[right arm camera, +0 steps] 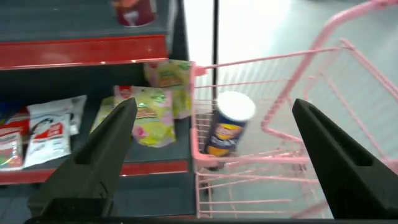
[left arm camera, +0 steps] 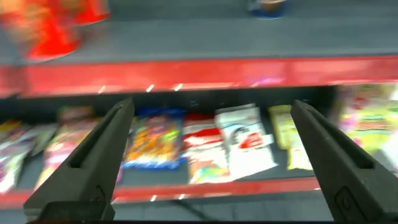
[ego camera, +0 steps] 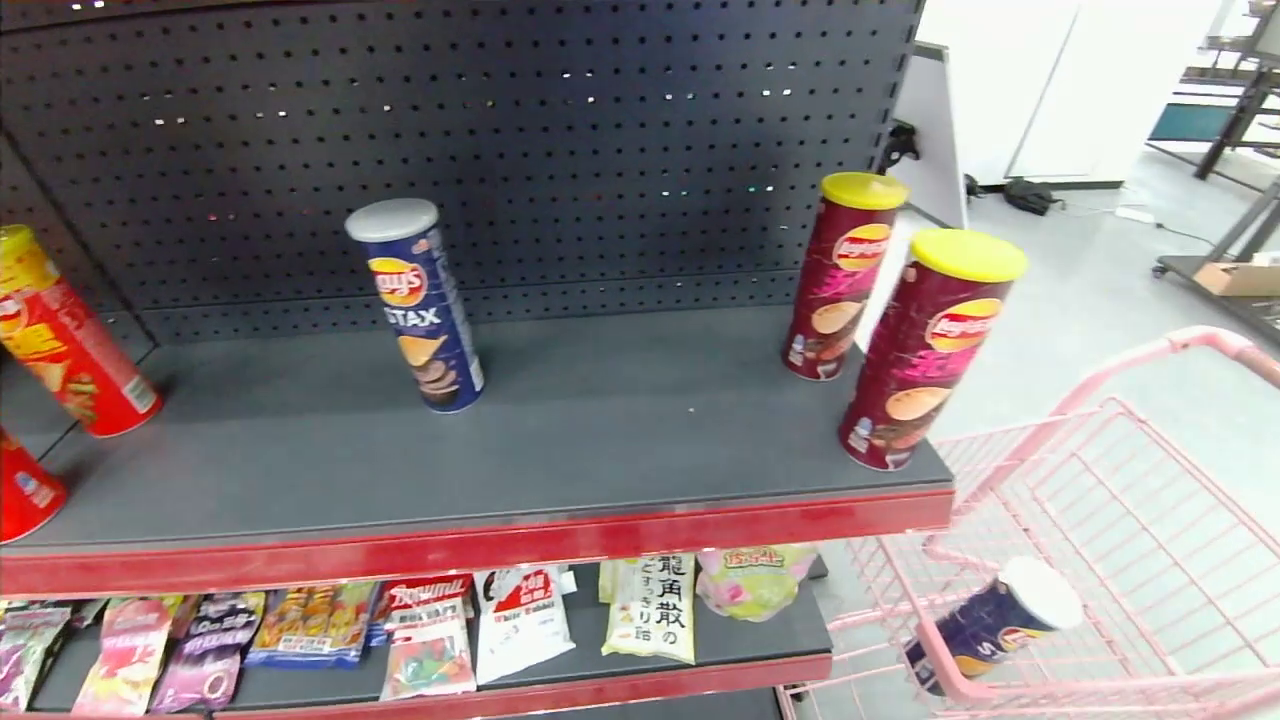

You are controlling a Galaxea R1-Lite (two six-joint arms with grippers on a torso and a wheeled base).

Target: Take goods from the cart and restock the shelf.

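Observation:
A blue chip can with a white lid stands in the pink cart to the right of the shelf. On the grey shelf board stand a blue can, two maroon cans with yellow lids, and red cans at the left end. My right gripper is open, level with the lower shelf, with the blue can in the cart ahead of it. My left gripper is open and empty, facing the snack bags below the shelf's red edge.
The lower shelf holds several snack bags, with a green bag at the end nearest the cart. The pegboard back panel rises behind the cans. Open floor lies to the right, with a trolley and a box farther off.

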